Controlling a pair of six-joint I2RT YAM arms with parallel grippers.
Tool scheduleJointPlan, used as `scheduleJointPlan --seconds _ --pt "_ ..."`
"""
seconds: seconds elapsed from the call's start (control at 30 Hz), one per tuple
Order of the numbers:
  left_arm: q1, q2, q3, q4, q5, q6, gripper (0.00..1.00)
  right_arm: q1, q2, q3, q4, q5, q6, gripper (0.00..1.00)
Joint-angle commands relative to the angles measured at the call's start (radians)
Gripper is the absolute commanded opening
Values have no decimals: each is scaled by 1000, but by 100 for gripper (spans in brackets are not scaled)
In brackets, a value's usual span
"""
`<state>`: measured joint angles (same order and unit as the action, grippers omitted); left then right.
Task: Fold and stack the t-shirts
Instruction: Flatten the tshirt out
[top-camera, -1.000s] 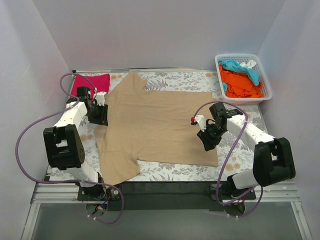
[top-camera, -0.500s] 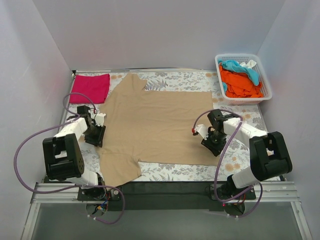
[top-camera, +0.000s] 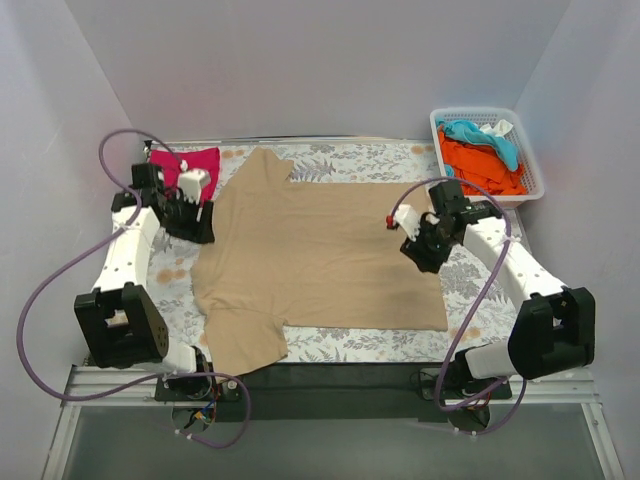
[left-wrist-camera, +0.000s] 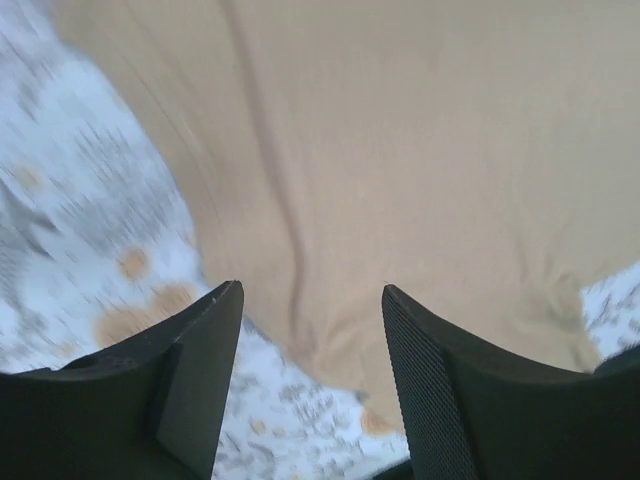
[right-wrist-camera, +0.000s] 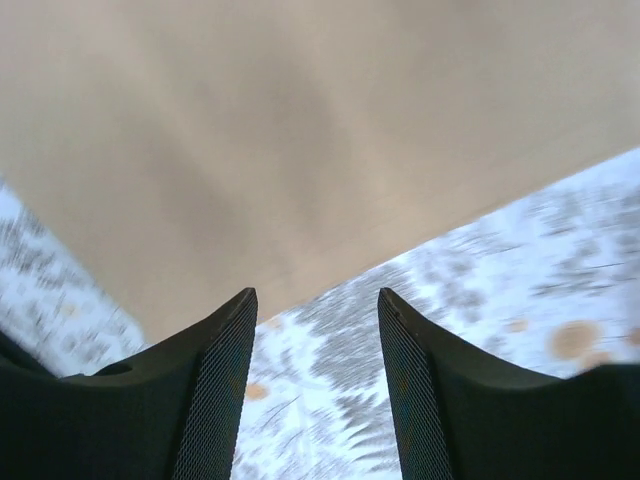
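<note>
A tan t-shirt (top-camera: 315, 250) lies spread flat on the flower-patterned table (top-camera: 480, 300), one sleeve at the back, one at the front left. My left gripper (top-camera: 203, 228) is open and empty above the shirt's left edge; in its wrist view (left-wrist-camera: 312, 300) the tan cloth (left-wrist-camera: 400, 150) lies below the fingers. My right gripper (top-camera: 417, 255) is open and empty above the shirt's right edge; its wrist view (right-wrist-camera: 315, 305) shows the shirt's hem (right-wrist-camera: 250, 150) and bare table. A folded red t-shirt (top-camera: 185, 165) lies at the back left.
A white basket (top-camera: 535, 170) with orange, blue and white clothes stands at the back right. White walls close in the table on three sides. Purple cables loop from both arms.
Both arms have lifted and moved toward the back, the left along the shirt's left edge, the right along its right edge. The shirt's front hem still lies about as far forward as before.
</note>
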<state>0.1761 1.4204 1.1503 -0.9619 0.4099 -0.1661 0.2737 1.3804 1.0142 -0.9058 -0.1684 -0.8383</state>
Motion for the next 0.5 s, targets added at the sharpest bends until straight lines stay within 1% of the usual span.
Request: scheduleJointPlan --seconds 0.0,0.03,0.07,0.1,0.13,0.17,0.2,0.23,0.27,0.3,0.33,0.4,0.43,0.47 --pt "-35 106 227 115 121 -130 55 -22 14 139 100 -97 57 49" --pt "-49 141 268 185 112 -157 55 -37 64 194 169 -94 79 48" --pt "-56 226 354 224 80 -197 55 -44 92 220 209 -64 132 46" --pt "-61 268 400 256 67 -261 55 -51 126 250 240 -51 163 44" --pt "-64 320 449 302 64 -295 55 -68 197 326 270 -42 189 42" --pt "-67 409 509 319 55 -324 55 -76 231 358 325 -24 244 41" --pt "-72 460 601 356 47 -375 55 -83 300 403 353 -13 266 41" --pt "-73 501 655 376 35 -400 55 -93 337 473 373 1 283 41" --pt "-75 576 696 394 23 -423 55 -96 371 509 422 21 295 41" --pt "-78 610 779 419 20 -444 55 -97 403 539 444 38 309 41" --pt "-82 642 813 428 17 -469 55 -96 474 570 459 53 314 41" --pt "-89 719 876 443 21 -486 56 -97 549 665 514 111 323 41" --pt "-96 741 922 445 23 -493 56 -99 627 704 525 141 340 40" --pt "-102 756 937 445 18 -495 56 -102 666 740 531 197 350 40"
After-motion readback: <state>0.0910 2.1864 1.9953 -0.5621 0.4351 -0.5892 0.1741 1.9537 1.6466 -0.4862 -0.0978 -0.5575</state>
